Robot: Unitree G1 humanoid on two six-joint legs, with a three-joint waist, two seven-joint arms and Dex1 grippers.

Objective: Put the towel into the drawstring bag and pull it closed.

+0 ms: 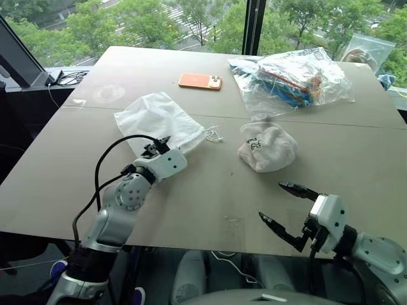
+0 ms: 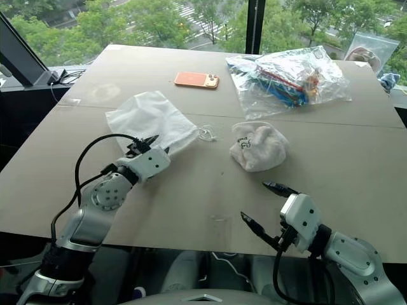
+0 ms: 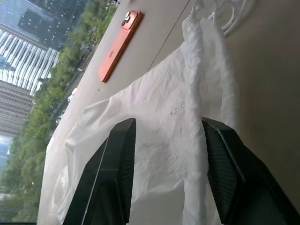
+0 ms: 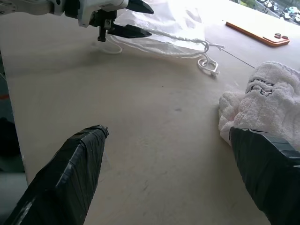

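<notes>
Here, largest first:
Table [image 1: 210, 190]: grey, bearing all.
Plastic bag [image 1: 292, 79]: far right, well apart.
Drawstring bag [image 1: 159, 121]: flat, under left gripper [image 1: 160, 145], jaws parted astride it.
Towel [image 1: 268, 147]: bunched, ahead of right gripper [image 1: 286, 204], spread wide, empty.
Phone [image 1: 200, 81]: orange, beyond the pouch.

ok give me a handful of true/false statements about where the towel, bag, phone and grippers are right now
1. The towel is already inside the drawstring bag. False: it lies on the table, apart from the bag.
2. The left gripper is at the edge of the drawstring bag. True.
3. The right gripper is shut on the towel. False: it is open and holds nothing, with the towel beyond it.
4. The orange phone lies on the table farther from the robot than the bag. True.
5. The clear plastic bag sits between the towel and the drawstring bag. False: it lies beyond the towel, towards the window.
</notes>
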